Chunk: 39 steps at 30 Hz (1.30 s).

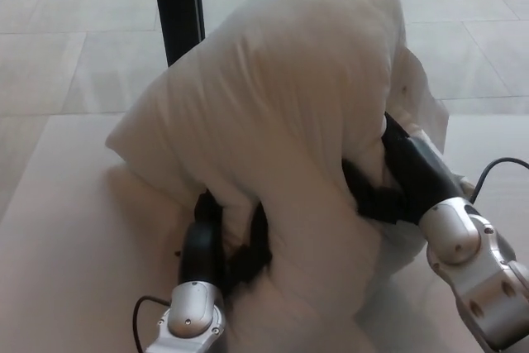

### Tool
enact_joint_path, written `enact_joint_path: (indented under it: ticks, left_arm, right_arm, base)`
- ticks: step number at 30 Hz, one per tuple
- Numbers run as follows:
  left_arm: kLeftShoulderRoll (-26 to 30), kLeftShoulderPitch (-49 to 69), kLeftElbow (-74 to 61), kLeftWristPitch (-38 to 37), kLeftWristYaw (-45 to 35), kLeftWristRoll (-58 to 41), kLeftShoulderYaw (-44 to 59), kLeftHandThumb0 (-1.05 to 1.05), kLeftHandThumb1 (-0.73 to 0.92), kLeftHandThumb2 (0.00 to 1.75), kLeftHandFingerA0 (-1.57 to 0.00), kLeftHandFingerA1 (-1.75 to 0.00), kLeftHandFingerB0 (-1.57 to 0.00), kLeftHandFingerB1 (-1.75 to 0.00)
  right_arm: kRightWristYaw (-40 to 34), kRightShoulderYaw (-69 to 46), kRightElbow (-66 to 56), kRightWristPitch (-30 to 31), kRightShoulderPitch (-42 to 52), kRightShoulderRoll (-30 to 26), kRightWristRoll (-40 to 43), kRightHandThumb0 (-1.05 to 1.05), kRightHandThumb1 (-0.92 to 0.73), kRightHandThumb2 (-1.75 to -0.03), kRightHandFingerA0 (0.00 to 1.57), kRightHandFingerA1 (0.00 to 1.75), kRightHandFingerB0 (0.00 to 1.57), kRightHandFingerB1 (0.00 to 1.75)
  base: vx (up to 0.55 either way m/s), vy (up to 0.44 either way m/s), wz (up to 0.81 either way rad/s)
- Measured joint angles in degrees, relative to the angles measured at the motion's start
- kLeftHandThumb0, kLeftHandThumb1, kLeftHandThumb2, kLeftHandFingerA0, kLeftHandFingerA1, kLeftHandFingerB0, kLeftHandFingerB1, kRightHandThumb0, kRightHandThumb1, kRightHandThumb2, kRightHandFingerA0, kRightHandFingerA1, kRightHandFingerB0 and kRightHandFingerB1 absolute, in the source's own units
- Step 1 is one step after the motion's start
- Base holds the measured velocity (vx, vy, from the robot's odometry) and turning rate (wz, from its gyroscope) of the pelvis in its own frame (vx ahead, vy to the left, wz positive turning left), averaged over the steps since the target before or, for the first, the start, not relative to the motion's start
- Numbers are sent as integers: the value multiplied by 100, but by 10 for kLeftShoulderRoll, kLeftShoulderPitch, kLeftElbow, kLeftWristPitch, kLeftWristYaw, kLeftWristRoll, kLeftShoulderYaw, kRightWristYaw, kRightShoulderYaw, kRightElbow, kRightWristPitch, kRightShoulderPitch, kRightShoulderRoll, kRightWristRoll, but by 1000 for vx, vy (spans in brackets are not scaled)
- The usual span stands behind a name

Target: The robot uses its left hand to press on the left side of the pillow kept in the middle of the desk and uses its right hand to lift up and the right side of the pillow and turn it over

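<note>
Desk (58,229): pale surface filling the lower part of the view, grey tiled floor (74,31) beyond its far edge.

Pillow (289,121): white, bulky, standing up off the desk near the middle, folded over itself. Its right side is raised high, reaching the top of the view; its left side comes down to a corner resting on the desk. Lower fold is pushed in and creased.

Black post (175,6): upright, behind the pillow on its left, rising out of view.

Right hand (397,175): at the pillow's right flank, black fingers dug into the fabric and grasping it, bearing the raised side. Silver wrist trails toward the lower right, with a thin cable looping beside it.

Left hand (221,241): at the pillow's lower left, under the overhanging fold. Black fingers pushed into the fabric, pinning that side against the desk; whether they close around any cloth I cannot tell. Silver wrist below it at the bottom edge.
</note>
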Motion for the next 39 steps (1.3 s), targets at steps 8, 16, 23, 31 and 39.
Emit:
enact_joint_path:
  ticks: [8,16,23,31,39]
  left_arm:
    - [2,7,5,-21,0,-1,0,-93,51,85,-15,-52,0,0]
    - [3,12,12,-39,0,-1,0,-80,43,78,-9,-51,0,0]
    - [6,19,5,-48,1,-3,-8,-73,80,64,-13,-56,0,0]
    - [12,48,-64,-33,0,-37,6,-68,53,80,-6,-50,0,0]
    - [32,64,-109,-10,-10,-82,81,-79,46,84,0,-35,0,-11]
  right_arm:
    - [-19,27,3,2,-3,0,-40,-67,-56,-57,26,101,65,50]
    - [-31,51,7,4,-5,0,-69,-67,-58,-57,25,95,56,57]
    - [-36,63,-23,5,2,-11,-79,-66,-62,-59,18,81,39,54]
    - [-22,-47,-115,2,28,-41,-40,-54,-60,-59,56,69,46,40]
    - [10,-206,-127,2,40,-83,15,-47,-63,-58,47,49,46,40]
  base:
    - [0,0,0]
    - [0,0,0]
    - [0,0,0]
    - [0,0,0]
    - [0,0,0]
